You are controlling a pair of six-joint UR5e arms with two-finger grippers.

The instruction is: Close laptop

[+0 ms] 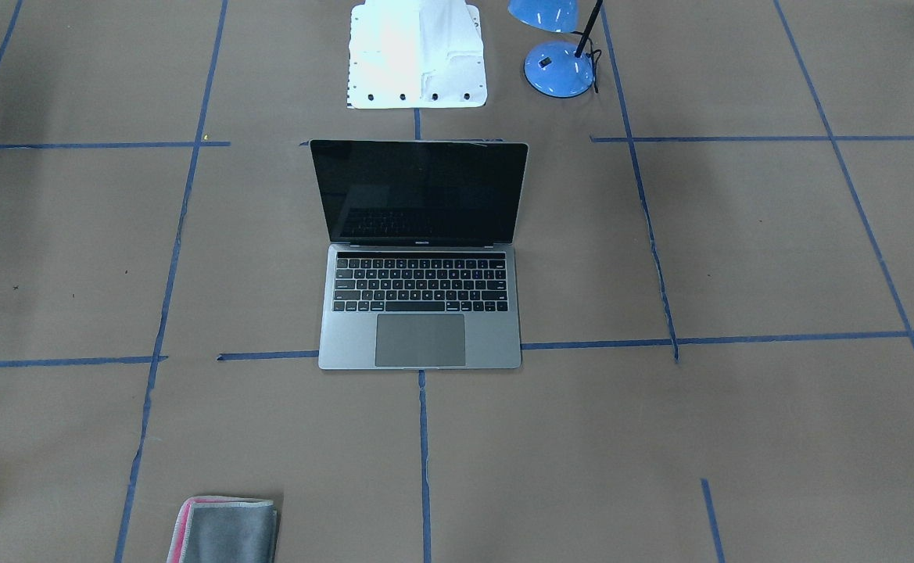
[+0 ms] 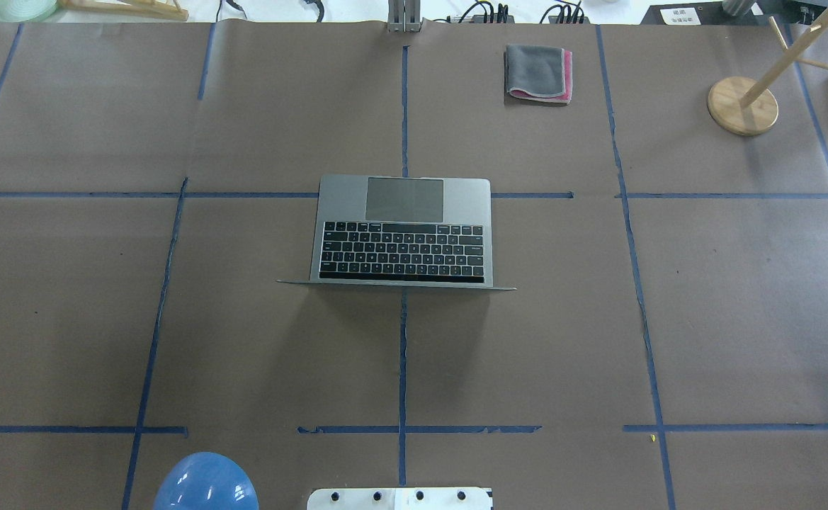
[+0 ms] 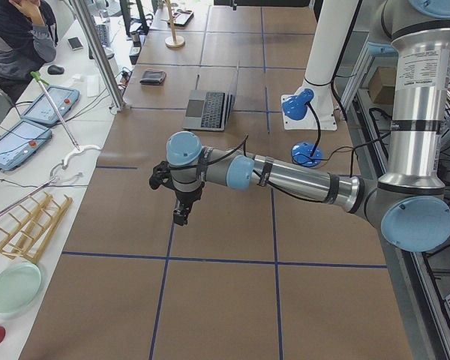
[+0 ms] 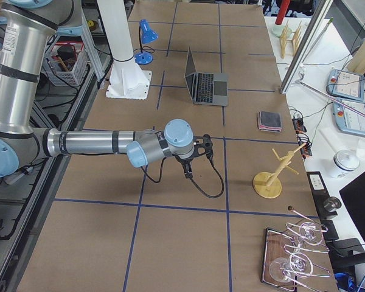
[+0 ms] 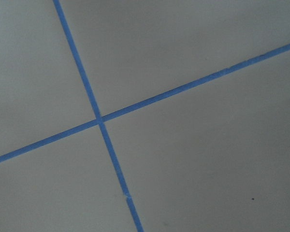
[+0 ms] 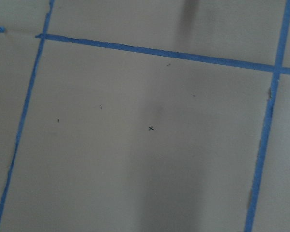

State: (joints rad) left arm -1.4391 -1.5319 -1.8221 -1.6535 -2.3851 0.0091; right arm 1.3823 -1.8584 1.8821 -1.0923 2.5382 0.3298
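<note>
Front-facing view: the laptop (image 1: 421, 258) sits open near the middle of the counter (image 1: 738, 258). Its keyboard and trackpad lie flat, and the black screen stands up on the side toward the white robot base (image 1: 416, 55). A blue lamp (image 1: 558, 66) stands just beside that base, and a folded grey cloth (image 1: 226, 532) with a pink edge lies well apart, at the operators' edge. Overhead view: lid seen edge-on as a thin line, keyboard deck flat beyond it; a wooden stand (image 2: 743, 105) stands toward the far right corner. Exterior left view: near arm stretched low over the counter, left claw (image 3: 181, 214) pointing down over bare paper, well apart from the laptop; cannot tell whether its fingers are spread or pressed together. Exterior right view: near arm likewise stretched out, right claw (image 4: 188, 171) pointing down over bare paper, well apart from the laptop; finger state cannot be told. Both wrist views: only counter paper and blue tape lines (image 5: 101, 120).
</note>
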